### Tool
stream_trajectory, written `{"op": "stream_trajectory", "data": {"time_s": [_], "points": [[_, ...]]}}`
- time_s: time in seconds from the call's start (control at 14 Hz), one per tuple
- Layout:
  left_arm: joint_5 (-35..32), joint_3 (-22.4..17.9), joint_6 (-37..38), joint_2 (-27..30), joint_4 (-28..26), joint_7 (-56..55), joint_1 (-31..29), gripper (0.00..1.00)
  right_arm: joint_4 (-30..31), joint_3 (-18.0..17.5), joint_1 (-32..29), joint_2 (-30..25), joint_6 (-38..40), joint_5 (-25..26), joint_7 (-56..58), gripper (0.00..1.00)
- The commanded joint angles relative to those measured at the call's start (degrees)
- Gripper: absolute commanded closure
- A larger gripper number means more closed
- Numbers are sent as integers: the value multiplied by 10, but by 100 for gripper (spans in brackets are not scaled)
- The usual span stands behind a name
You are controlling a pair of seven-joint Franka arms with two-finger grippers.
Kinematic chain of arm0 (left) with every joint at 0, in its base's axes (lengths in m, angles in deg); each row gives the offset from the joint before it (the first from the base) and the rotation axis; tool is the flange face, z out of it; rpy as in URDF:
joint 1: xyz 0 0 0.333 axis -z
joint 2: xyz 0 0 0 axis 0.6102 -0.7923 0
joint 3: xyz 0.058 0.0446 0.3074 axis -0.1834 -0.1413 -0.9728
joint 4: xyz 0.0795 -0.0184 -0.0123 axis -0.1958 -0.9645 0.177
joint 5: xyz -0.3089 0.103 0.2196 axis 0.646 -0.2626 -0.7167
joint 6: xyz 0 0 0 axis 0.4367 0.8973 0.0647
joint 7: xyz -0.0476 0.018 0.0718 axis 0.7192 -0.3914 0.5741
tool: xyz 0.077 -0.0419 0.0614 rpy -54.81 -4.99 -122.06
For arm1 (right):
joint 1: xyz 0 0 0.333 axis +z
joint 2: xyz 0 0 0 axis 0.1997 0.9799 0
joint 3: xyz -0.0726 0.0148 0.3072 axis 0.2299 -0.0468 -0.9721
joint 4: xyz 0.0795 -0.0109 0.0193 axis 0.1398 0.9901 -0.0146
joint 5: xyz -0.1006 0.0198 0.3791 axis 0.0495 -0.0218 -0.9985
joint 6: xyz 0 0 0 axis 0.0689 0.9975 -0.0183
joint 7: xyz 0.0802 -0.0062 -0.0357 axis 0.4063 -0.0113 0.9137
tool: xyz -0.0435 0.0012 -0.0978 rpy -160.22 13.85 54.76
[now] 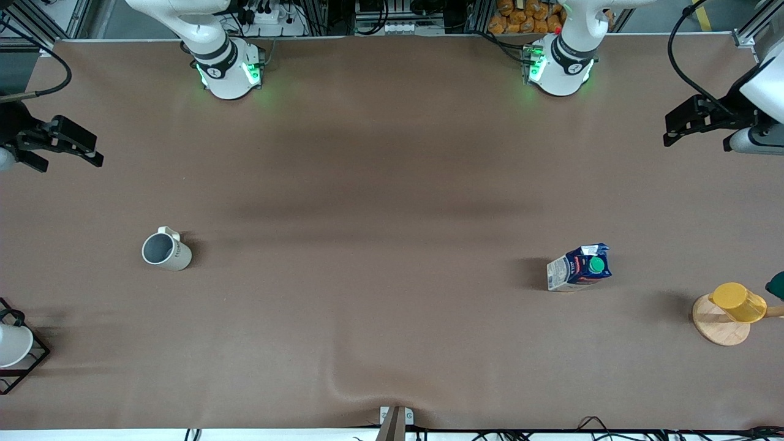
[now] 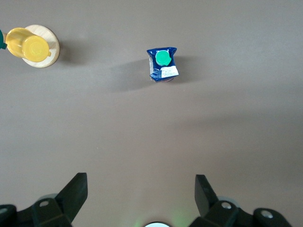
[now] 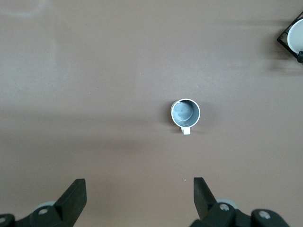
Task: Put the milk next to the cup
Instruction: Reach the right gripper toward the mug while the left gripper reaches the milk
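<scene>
The milk (image 1: 579,267) is a dark blue carton with a green cap. It stands upright on the brown table toward the left arm's end and also shows in the left wrist view (image 2: 163,64). The cup (image 1: 166,250) is a cream mug with a grey inside. It stands toward the right arm's end and also shows in the right wrist view (image 3: 185,113). The two are wide apart. My left gripper (image 1: 667,130) is open and empty, up over the table's left-arm end (image 2: 141,189). My right gripper (image 1: 70,164) is open and empty, up over the table's right-arm end (image 3: 139,189).
A bright yellow cup (image 1: 738,302) sits on a round wooden stand (image 1: 719,331) at the left arm's end, beside a dark green thing (image 1: 776,285). A white cup (image 1: 12,344) sits in a black wire rack (image 1: 33,361) at the right arm's end. The table cover has a wrinkle (image 1: 343,383) near the front edge.
</scene>
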Motion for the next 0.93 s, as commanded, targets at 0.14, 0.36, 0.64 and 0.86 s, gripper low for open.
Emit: {"op": "stream_trajectory", "data": {"time_s": [0.14, 0.36, 0.64, 0.86], "points": [[1, 5, 7, 0, 3, 5, -6, 0, -14, -2, 3, 5, 11, 15, -8, 0], [-8, 5, 6, -15, 13, 8, -2, 0, -12, -1, 0, 12, 14, 14, -4, 0], [-37, 4, 0, -70, 47, 7, -5, 0, -6, 1, -25, 68, 14, 13, 36, 0], [-19, 3, -51, -132, 47, -10, -5, 0, -2, 1, -63, 130, -7, 9, 101, 0]]}}
